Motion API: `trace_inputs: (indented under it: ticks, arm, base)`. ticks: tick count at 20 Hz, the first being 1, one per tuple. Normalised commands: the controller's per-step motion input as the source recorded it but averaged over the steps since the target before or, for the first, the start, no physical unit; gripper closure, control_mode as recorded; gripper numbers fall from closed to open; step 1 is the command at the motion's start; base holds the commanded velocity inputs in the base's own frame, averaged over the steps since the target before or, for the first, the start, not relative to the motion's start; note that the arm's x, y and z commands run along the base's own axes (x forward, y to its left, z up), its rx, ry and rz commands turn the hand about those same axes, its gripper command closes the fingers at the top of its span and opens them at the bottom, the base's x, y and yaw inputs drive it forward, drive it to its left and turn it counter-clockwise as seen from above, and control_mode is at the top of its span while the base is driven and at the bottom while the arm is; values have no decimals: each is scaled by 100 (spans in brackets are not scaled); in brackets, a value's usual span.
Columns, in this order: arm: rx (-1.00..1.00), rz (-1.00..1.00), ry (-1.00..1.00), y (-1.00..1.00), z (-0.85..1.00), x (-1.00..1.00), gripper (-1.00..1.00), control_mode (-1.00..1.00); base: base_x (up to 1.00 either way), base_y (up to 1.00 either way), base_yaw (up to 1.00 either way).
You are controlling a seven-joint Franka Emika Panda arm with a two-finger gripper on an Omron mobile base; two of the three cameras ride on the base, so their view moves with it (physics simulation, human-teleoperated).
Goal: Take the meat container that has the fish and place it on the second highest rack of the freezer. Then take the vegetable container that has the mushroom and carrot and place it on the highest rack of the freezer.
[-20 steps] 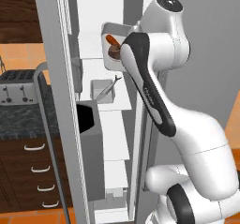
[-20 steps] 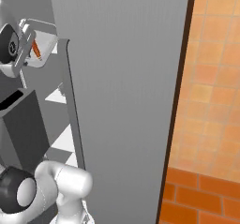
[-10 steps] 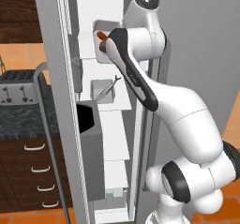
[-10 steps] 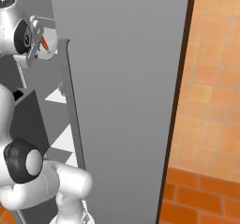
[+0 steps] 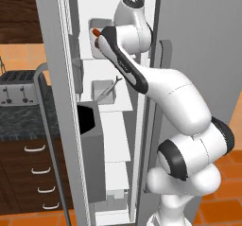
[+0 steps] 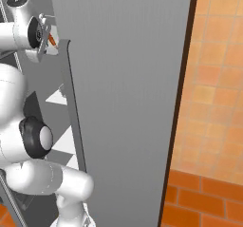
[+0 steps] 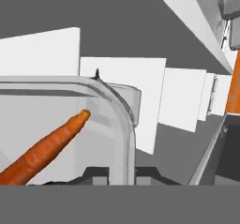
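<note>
The left base view showed the tall narrow silver-grey freezer [image 5: 94, 126] standing open, its white interior fitted with stacked flat white shelves. The clear, round-cornered plastic vegetable container [image 5: 100, 38] was held at the level of the highest rack [image 5: 90, 58], with the red-orange end of the thin tapered orange carrot [image 5: 96, 32] visible at its rim. On the second highest rack [image 5: 124, 108] below it sat a second clear plastic tray [image 5: 105, 91] holding the slender silvery-grey fish [image 5: 112, 86].

The right base view gave a different side: the broad grey door panel [image 6: 123, 102] blocked most of the interior, and a slice of the carrot [image 6: 51, 41] appeared beside the arm's wrist.

The hand view alone showed the grip. The two-finger gripper [image 7: 122, 174] was nearly closed, its jaws narrow on the container's clear wall [image 7: 127, 138], with the carrot [image 7: 44, 150] lying diagonally inside. The mushroom could not be made out.

No readable writing or labels appeared in any view.
</note>
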Motion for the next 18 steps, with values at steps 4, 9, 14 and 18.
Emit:
trace_inputs:
  ticks: [4,9,14,18]
  arm:
    - [-1,-1,0,5,0,59,100,-100]
    - [0,0,0,5,0,42,100,-100]
    - [-2,-3,0,19,0,43,-100,-100]
    - [0,-8,0,2,0,56,-100,-100]
  base:
    - [0,0,0]
    - [0,0,0]
    - [0,0,0]
    - [0,0,0]
